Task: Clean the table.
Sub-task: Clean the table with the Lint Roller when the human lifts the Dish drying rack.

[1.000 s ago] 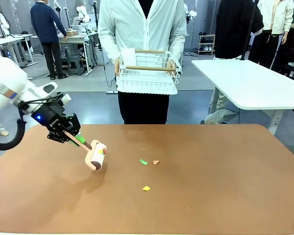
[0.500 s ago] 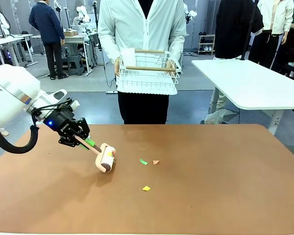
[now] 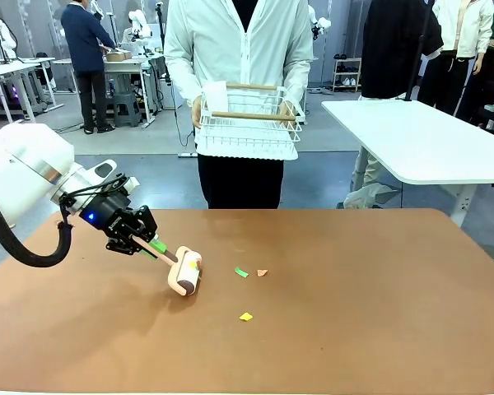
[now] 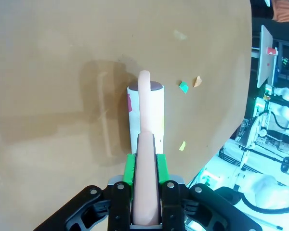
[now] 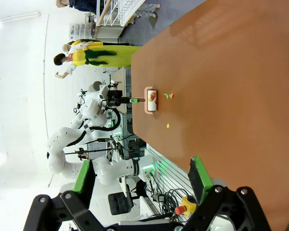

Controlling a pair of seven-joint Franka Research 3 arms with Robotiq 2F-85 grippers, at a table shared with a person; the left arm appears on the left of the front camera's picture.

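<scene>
My left gripper (image 3: 146, 241) is shut on the pink handle of a lint roller (image 3: 185, 271), whose white drum rests on the reddish-brown table (image 3: 354, 288), left of centre. In the left wrist view the handle runs up between the green pads (image 4: 130, 166) to the roller (image 4: 145, 113). A green scrap (image 3: 241, 271) and an orange scrap (image 3: 263, 272) lie just right of the roller, and a yellow scrap (image 3: 246, 316) lies nearer me. My right gripper (image 5: 141, 175) is open with nothing between its fingers, high above the table's edge, far from the roller (image 5: 151, 100).
A person stands at the far side holding a white wire basket (image 3: 249, 115) with wooden handles at chest height. A white-topped table (image 3: 428, 140) stands beyond the right corner. The right half of the brown top is bare.
My left arm has carried the lint roller down and to the right over the table, closer to the green and orange scraps. The scraps and the person have not moved.
</scene>
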